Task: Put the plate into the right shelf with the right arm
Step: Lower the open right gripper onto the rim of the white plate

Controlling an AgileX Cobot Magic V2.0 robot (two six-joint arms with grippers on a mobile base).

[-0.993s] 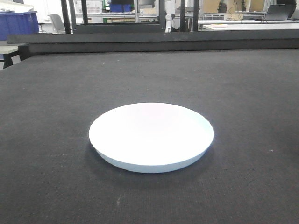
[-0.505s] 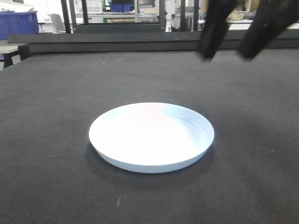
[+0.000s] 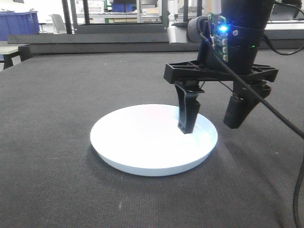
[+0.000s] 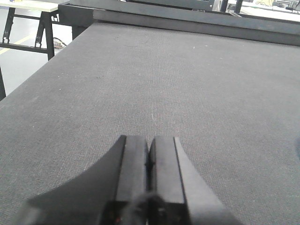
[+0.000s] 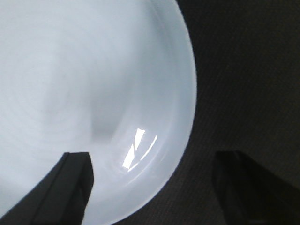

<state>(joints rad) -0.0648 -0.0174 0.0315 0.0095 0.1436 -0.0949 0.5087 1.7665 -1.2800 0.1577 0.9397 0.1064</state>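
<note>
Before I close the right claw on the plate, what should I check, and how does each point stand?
1. Is the right claw open: ok.
2. It straddles the rim of the plate, one finger inside and one outside: ok.
3. The plate lies flat on the table: ok.
4. The fingers are low enough to catch the rim: cannot tell.
5. The left claw is shut over bare table, away from the plate: ok.

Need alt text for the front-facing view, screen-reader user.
The open two-fingered black gripper of a thick black robot arm straddles the right rim of a glossy white round plate, one finger over its inside, one outside. The plate lies on a dark grey textured table; a small board on the arm glows blue.
</note>
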